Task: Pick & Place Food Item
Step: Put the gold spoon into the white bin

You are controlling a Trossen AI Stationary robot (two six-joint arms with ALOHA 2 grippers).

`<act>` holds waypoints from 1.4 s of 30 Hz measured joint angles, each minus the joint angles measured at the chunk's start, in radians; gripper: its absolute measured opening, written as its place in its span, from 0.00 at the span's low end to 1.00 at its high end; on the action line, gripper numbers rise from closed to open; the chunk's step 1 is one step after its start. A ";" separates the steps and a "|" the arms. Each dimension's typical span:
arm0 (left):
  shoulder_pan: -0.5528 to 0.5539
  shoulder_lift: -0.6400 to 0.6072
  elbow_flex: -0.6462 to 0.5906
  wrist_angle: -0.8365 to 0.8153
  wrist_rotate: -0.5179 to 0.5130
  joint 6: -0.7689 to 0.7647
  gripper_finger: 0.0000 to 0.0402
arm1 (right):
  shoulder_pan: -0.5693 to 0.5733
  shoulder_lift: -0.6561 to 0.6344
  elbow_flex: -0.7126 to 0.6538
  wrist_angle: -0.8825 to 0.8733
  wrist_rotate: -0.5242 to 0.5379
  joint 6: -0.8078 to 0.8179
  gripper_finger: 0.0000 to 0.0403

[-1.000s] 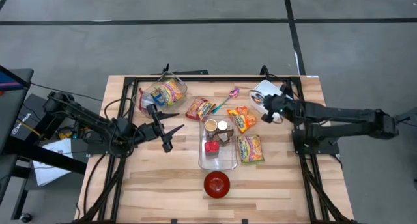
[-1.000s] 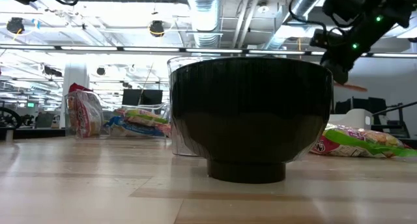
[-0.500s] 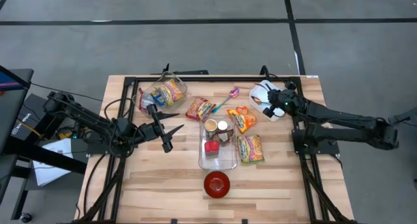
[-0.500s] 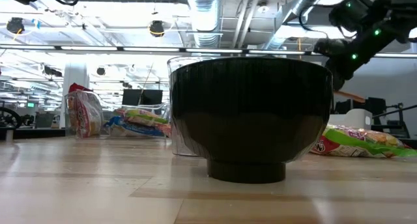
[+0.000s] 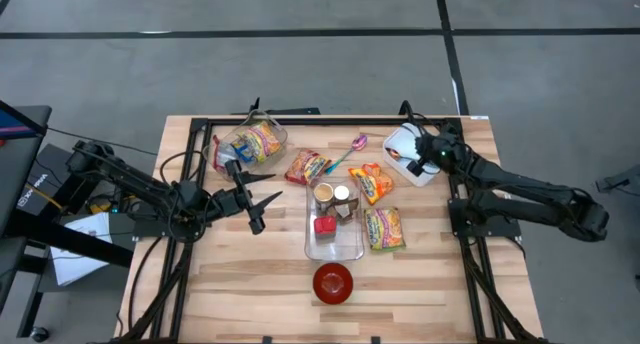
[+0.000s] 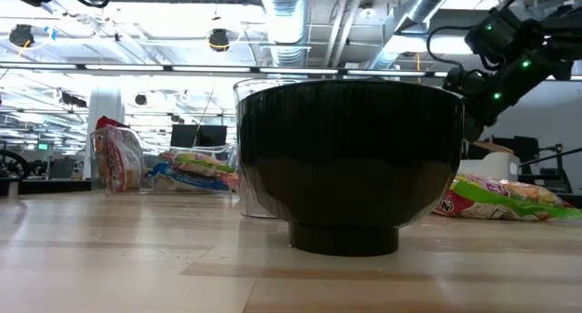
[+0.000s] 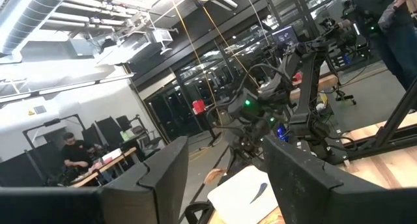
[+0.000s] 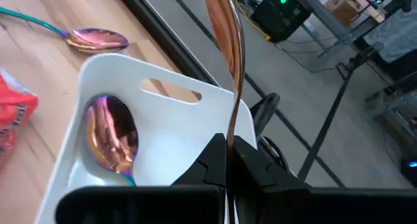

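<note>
**Spoon pinched over the white tray**

Table (image 5: pixel 230 274) from above: the right gripper (image 5: pixel 422 159) reaches over the white tray (image 5: pixel 408 140) at the far right corner. A clear container (image 5: pixel 335 234) sits mid-table with small food pieces inside, a red bowl (image 5: pixel 333 282) near the front edge, and snack packets (image 5: pixel 384 227) scattered around it. A bagged packet (image 5: pixel 252 142) lies toward the far left. The left gripper (image 5: pixel 262 196) hangs above bare wood left of the container, its fingers spread and holding nothing.

Low view: the bowl (image 6: pixel 350 158) fills the middle, looking dark from this side, with a packet (image 6: pixel 505 198) lying to its right. The right arm (image 6: pixel 509 54) comes in from the upper right.

Left wrist view: the two dark fingers (image 7: pixel 163 178) stand apart; beyond them the white tray (image 7: pixel 244 191) and the other arm (image 7: pixel 267 103) show.

Right wrist view: the fingers (image 8: pixel 215 160) are pressed together on the handle of a copper-coloured spoon (image 8: pixel 225 48), which stands upright over the tray (image 8: pixel 189 139). A shiny purple spoon (image 8: pixel 112 134) lies inside the tray, and another (image 8: pixel 91 38) lies on the wood just beside it.
</note>
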 joint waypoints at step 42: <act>0.000 0.001 0.000 -0.015 0.000 -0.003 0.44 | -0.190 0.105 -0.141 0.283 -0.249 -0.130 0.00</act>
